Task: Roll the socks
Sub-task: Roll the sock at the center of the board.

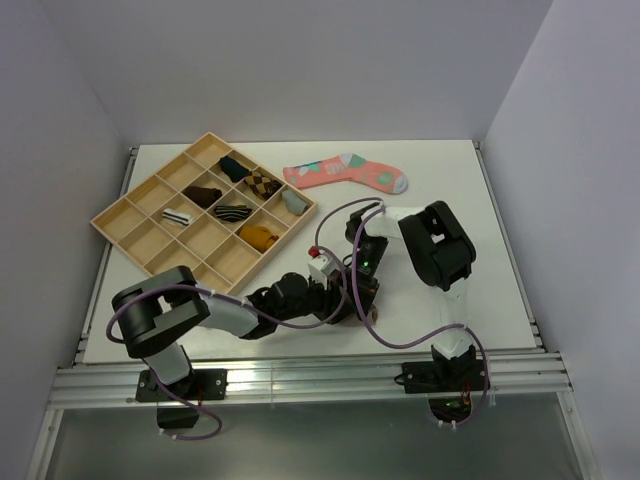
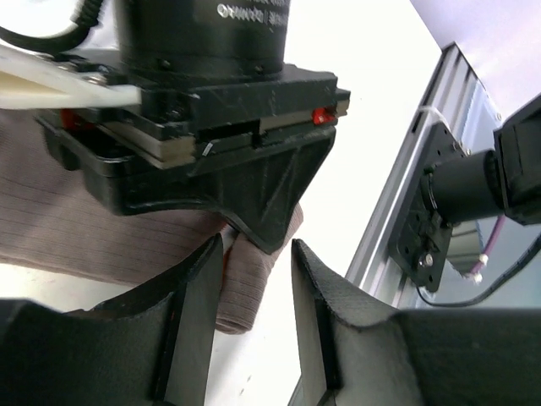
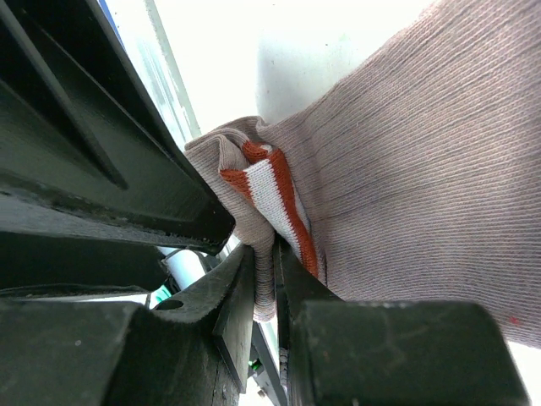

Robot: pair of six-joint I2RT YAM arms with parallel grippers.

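The taupe-brown sock [image 3: 406, 169] lies on the white table, its red-and-white striped cuff [image 3: 279, 182] folded over. My right gripper [image 3: 275, 288] is shut on the folded cuff edge. In the left wrist view the sock [image 2: 84, 220] lies beneath the right gripper's black body [image 2: 220, 144]. My left gripper [image 2: 258, 288] is open, and the sock's folded tip sits between its fingers, near the left one. From above, both grippers meet near the table's front middle, left [image 1: 330, 303] and right [image 1: 355, 295], and hide the sock. A white, dark-striped sock roll [image 1: 177, 216] sits in a tray compartment.
A wooden divided tray [image 1: 150, 178] at the back left holds several rolled socks. A coral-pink sock with teal and white patches [image 1: 345, 172] lies flat at the back middle. The table's aluminium front rail [image 2: 397, 211] runs close by the left gripper.
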